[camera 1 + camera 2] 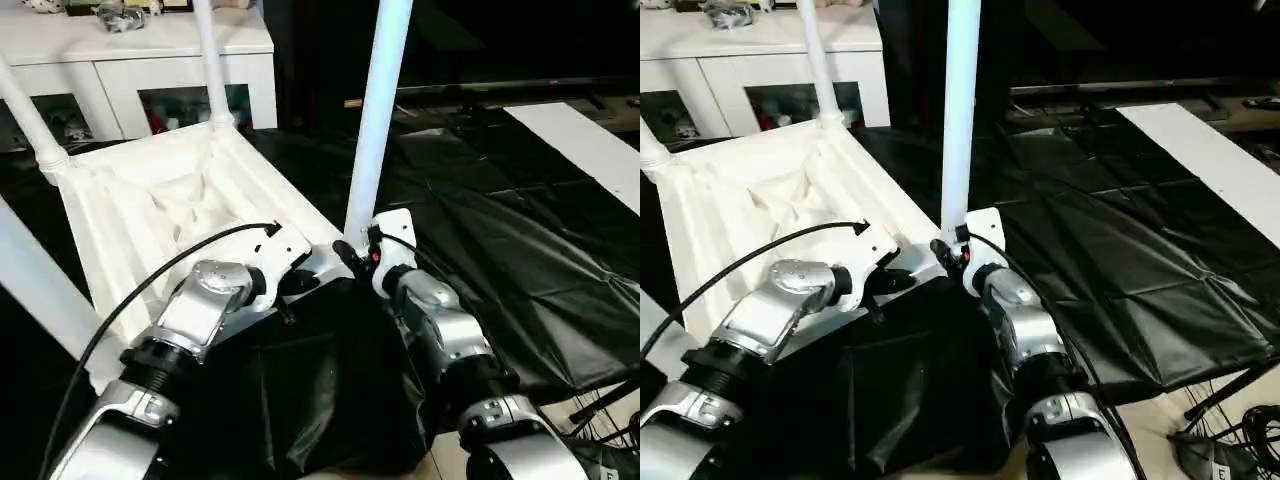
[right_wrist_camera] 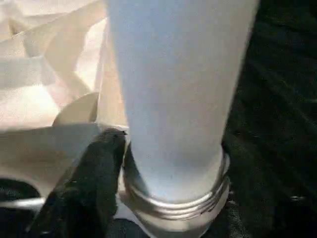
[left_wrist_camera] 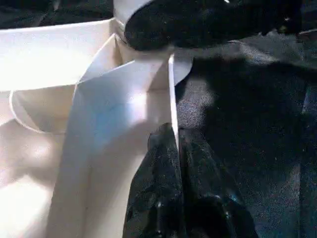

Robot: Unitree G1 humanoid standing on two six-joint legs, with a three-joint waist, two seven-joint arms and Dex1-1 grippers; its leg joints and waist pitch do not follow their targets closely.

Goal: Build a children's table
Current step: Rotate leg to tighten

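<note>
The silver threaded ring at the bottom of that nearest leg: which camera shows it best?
The right wrist view: the threaded ring sits close up under the leg, its grooves plain. In the eye views that leg's base is hidden behind the right hand. The left wrist view looks along the tabletop's rim.

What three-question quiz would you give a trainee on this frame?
1. True or false: the tabletop lies underside up.
2. What is the left gripper shut on? A. the tabletop's rim B. a leg C. a cable
3. Fill in: the tabletop rests on a ___ sheet.
Key: 1 true; 2 A; 3 black.
</note>
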